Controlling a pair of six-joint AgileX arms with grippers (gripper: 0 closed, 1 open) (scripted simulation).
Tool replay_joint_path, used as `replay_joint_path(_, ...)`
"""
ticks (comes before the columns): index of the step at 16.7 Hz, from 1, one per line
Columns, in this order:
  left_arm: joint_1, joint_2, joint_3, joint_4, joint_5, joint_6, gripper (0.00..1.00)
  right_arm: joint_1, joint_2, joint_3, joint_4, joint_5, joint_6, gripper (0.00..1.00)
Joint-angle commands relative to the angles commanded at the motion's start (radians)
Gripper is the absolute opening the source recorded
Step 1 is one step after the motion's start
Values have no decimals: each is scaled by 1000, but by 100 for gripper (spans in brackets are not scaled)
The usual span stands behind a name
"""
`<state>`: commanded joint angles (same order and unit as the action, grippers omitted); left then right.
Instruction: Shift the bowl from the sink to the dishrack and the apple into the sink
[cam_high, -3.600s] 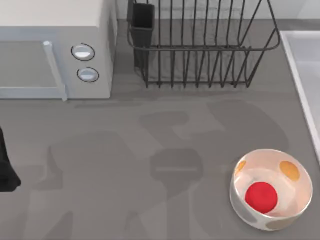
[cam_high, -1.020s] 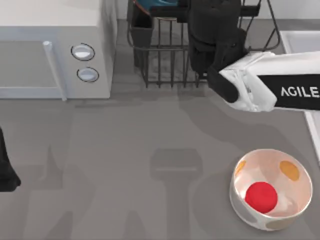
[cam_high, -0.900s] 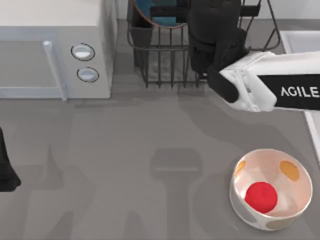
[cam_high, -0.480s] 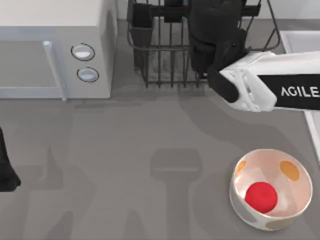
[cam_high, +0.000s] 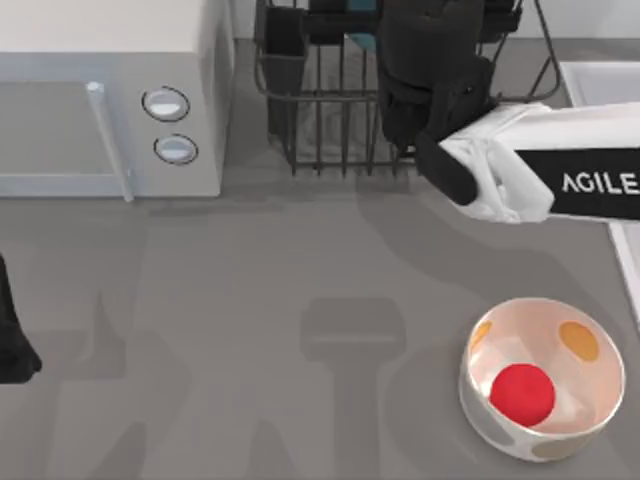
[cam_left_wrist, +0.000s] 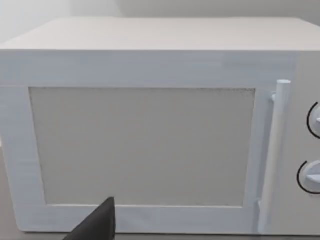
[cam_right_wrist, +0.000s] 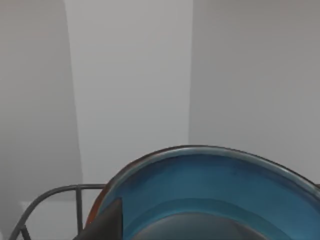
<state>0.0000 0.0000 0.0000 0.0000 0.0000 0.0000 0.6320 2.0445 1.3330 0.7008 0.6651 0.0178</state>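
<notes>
my right gripper (cam_high: 420, 20) has carried the teal bowl (cam_right_wrist: 215, 195) from the sink (cam_high: 600, 85) over the dishrack (cam_high: 330, 110); i can't tell its grip. the apple (cam_high: 522, 393) waits in the spotted bowl (cam_high: 590, 420).

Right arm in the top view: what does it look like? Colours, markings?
The right arm has a white shell with a black band carrying white "AGILE" lettering, cut off at the frame edge. Its wrist and claw housing are matte black and blocky. No cables are visible. The left arm shows as a black shape.
</notes>
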Motion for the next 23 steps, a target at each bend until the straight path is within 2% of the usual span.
replay_joint_path(5, 0, 0, 0, 0, 0, 0, 100, 12, -30, -19, -15, -27, -1, 100)
replay_joint_path(9, 0, 0, 0, 0, 0, 0, 100, 3, -202, -159, -90, -166, -2, 100)
replay_joint_path(12, 0, 0, 0, 0, 0, 0, 100, -54, -389, -316, -165, -249, -3, 100)
replay_joint_path(16, 0, 0, 0, 0, 0, 0, 100, -191, -707, -500, -279, -322, -6, 100)
replay_joint_path(23, 0, 0, 0, 0, 0, 0, 100, -483, -1514, -910, -448, -341, -18, 100)
